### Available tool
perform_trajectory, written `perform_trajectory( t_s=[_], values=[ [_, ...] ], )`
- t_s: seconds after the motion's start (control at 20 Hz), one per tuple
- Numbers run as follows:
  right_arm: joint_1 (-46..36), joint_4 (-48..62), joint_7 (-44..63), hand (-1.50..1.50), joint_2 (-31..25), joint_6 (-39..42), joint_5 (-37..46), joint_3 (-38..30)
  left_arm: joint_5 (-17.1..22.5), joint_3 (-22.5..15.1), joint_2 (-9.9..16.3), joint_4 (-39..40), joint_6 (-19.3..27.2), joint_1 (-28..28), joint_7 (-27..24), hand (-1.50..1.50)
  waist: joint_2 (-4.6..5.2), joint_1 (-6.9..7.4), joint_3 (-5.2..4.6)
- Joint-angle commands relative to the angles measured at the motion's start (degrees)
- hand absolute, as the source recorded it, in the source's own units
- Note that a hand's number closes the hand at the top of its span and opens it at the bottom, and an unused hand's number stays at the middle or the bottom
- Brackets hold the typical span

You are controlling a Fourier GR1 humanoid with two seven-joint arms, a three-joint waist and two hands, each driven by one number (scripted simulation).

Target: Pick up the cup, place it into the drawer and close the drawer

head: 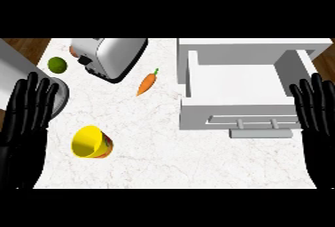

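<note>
Cup: yellow, smooth, standing upright at 8 o'clock on the counter, mouth up; untouched.
Drawer: white, boxy, pulled open at 2 o'clock, bar handle facing the robot.
Left hand: at 9 o'clock, fingers straight and up, holding nothing, resting.
Right hand: at 3 o'clock, likewise flat and bare.
Risks: the upright round cup may tip over if nudged off-centre; its slick curved wall may slip between the fingers; the carrot and toaster at 11 o'clock lie near a careless sweep.
Surfaces: counter pale, marbled; toaster glossy metal; lime round, matte.
</note>
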Motion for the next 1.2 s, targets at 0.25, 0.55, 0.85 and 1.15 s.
perform_trajectory(
  t_s=[0.25,0.55,0.85,1.15],
  values=[
    [-1.62,1.05,0.75,-1.5,0.52,0.38,0.54,1.35,-17.74,-1.91,-4.58,-1.59,20.32,-0.14,3.16,-1.5,-0.74,0.68,0.01],
    [-4.07,3.94,5.74,-1.5,0.89,1.8,-4.41,0.43,-8.52,-8.66,-4.65,1.86,31.27,1.02,3.43,-1.5,-0.65,0.55,-0.06],
    [-5.59,4.55,5.47,-1.5,1.12,1.99,-5.31,-1.35,-10.7,-10.35,-4.67,5.86,35.14,-4.43,4.57,-1.5,-0.63,0.4,-0.06],
    [-3.84,-0.57,8.4,-1.5,1.84,1.59,-2.57,2.11,-7.43,-10.84,-4.67,8.82,36.0,-3.03,1.03,-1.5,-0.66,0.37,-0.07]
  ],
)
